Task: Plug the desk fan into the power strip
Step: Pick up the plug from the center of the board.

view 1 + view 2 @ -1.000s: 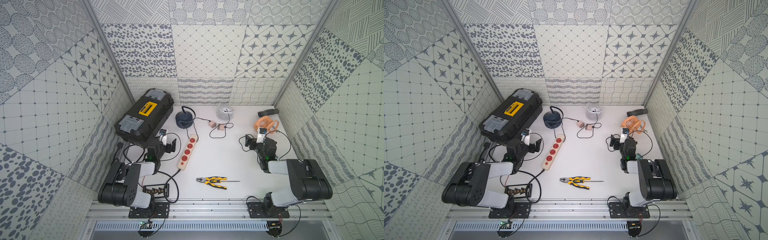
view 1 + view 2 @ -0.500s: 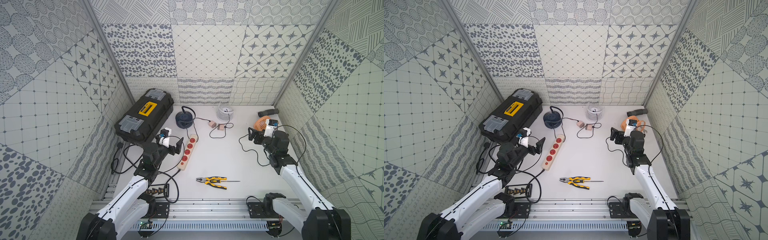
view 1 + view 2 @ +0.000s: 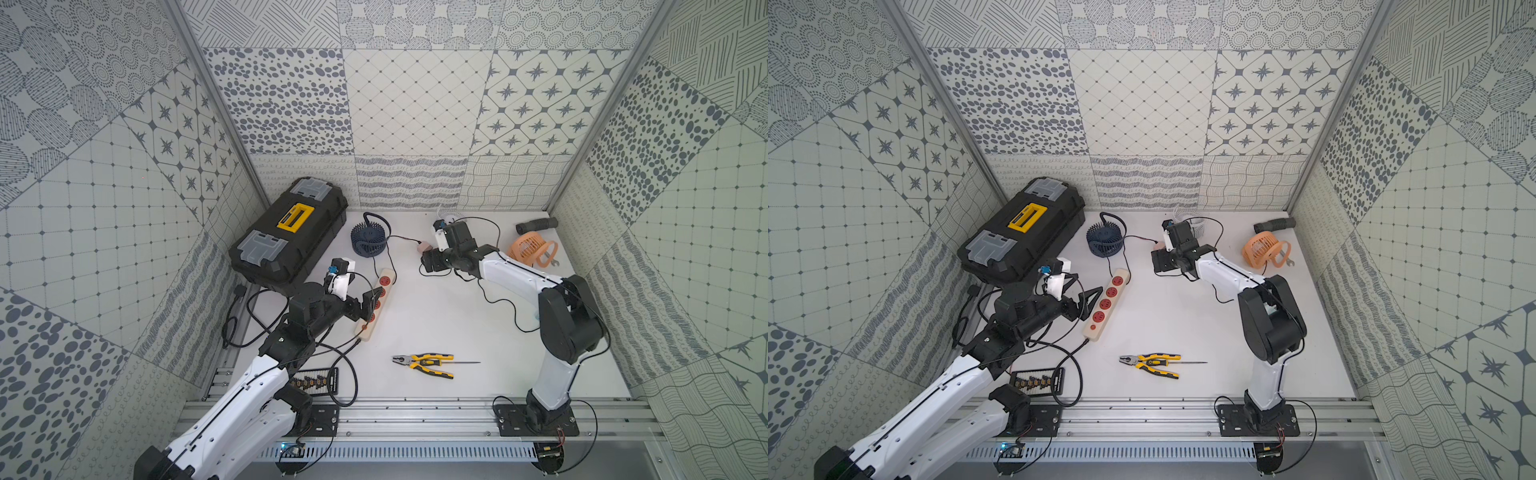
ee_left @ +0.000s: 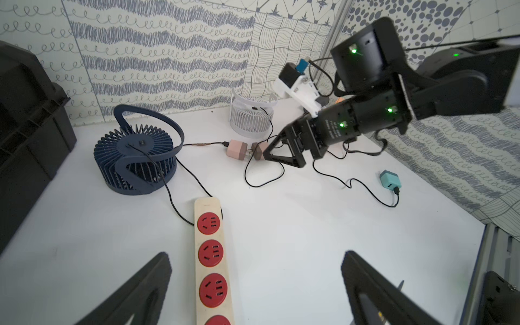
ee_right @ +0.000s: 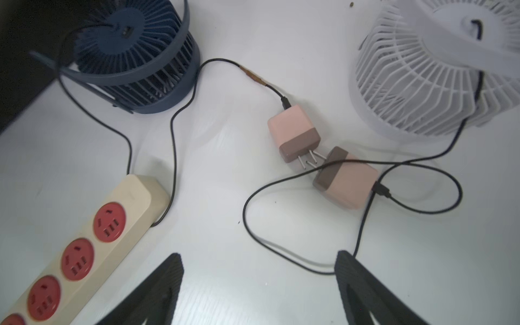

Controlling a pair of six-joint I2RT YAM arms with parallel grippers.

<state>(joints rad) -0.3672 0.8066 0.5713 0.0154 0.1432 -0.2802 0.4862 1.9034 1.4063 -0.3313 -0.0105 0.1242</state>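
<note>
Right gripper [image 5: 258, 256]: spread, hovering near two pink-and-brown cubic plug adapters [image 5: 295, 132]; left gripper [image 4: 254, 254]: spread above long cream red-socketed power strip [image 4: 211, 254].

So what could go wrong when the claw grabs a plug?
One pink plug lies nose to nose with its twin plug, so the open right claw might pinch both, or the wrong fan's. A black cord crosses the twin plug and loops close by the claw, so it could snag.

Black toolbox [image 3: 286, 237] at back left, yellow-handled pliers [image 3: 424, 360] near front, black tube [image 3: 536, 224] back right
</note>
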